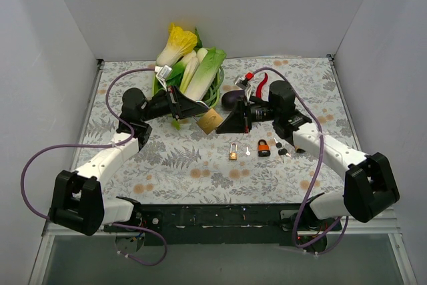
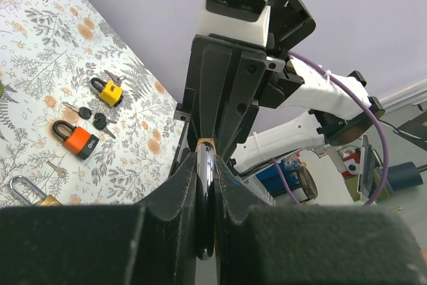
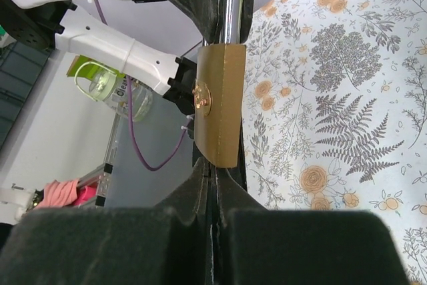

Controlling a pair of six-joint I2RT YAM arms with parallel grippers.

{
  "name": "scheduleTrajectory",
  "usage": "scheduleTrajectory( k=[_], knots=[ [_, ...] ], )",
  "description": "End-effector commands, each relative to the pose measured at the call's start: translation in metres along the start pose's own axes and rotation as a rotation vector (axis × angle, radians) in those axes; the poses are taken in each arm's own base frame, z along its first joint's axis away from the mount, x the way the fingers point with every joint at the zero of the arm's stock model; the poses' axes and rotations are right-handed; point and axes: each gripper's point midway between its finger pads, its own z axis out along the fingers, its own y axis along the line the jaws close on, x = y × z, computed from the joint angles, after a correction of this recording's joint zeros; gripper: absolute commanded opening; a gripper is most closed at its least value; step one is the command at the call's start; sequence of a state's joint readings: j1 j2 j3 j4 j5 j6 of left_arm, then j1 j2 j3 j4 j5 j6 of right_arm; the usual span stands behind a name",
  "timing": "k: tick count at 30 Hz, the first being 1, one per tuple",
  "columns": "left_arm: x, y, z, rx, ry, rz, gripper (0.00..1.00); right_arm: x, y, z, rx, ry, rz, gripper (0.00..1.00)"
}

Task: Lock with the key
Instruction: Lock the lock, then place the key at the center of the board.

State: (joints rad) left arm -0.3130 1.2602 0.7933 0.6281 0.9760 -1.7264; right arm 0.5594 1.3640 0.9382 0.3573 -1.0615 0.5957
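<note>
A large brass padlock [image 1: 210, 121] hangs in the air between my two grippers, above the middle of the table. My left gripper [image 1: 193, 109] is shut on its chrome shackle [image 2: 205, 185], which stands edge-on between the pads in the left wrist view. My right gripper [image 1: 225, 124] is shut, with its tips right against the bottom of the brass body [image 3: 220, 105]. A thin key edge [image 3: 214, 185] shows between the pads and runs into the lock's underside. The shackle [image 3: 233, 5] runs up from the body into the left gripper.
On the floral cloth below lie a small brass padlock [image 1: 233, 153], an orange padlock [image 1: 264, 148], a yellow padlock [image 2: 108, 91] and loose keys [image 1: 280, 149]. A green basket [image 1: 215, 88] of vegetables and a red chili pepper stand at the back.
</note>
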Motion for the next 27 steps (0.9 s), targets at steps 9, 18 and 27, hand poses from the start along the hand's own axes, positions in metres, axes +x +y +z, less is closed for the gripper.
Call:
scheduleTrajectory(
  k=[9, 18, 27],
  knots=[
    [-0.072, -0.008, -0.018, -0.002, -0.188, 0.138, 0.00, 0.059, 0.008, -0.008, -0.070, 0.060, 0.172, 0.01],
    [-0.080, 0.011, -0.052, -0.119, -0.239, 0.137, 0.00, 0.093, -0.094, -0.029, 0.524, 0.021, 0.204, 0.01],
    [-0.069, 0.027, -0.072, -0.196, -0.290, 0.147, 0.00, 0.104, -0.118, -0.006, 0.705, 0.006, 0.252, 0.01]
  ],
)
